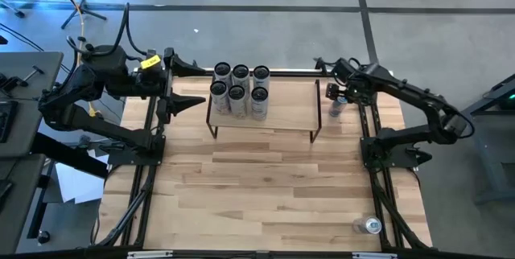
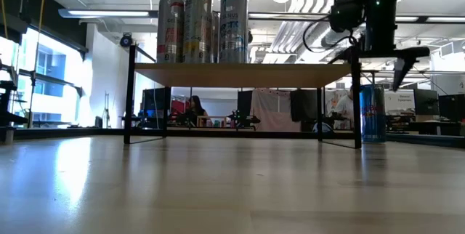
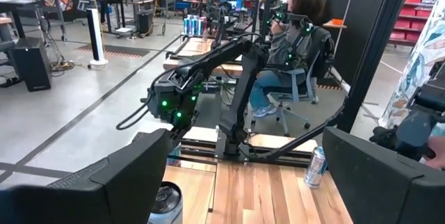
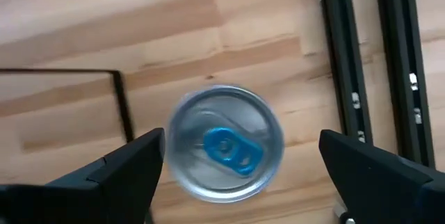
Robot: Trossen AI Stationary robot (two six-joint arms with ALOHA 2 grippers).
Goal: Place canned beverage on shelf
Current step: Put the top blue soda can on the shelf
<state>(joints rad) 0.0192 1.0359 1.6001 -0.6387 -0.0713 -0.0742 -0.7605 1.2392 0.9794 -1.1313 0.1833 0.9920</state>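
The shelf [image 1: 286,102] is a low light-wood rack on thin black legs at the table's far middle; in the low view the shelf [image 2: 240,74] carries several cans [image 2: 197,27] on its left part. A blue canned beverage [image 2: 373,114] stands upright on the table just right of the shelf. Its silver top with a blue tab [image 4: 224,144] shows in the right wrist view. My right gripper [image 4: 240,140] hangs open just above that can, pointing steeply down, one finger on either side of it. My left gripper [image 1: 187,82] waits open and level at the shelf's left end.
Another can [image 1: 372,225] stands near the table's right front corner, also in the left wrist view [image 3: 316,166]. Black rail frames [image 1: 378,170] run along both table sides. The shelf's right half is bare. People sit beyond the table.
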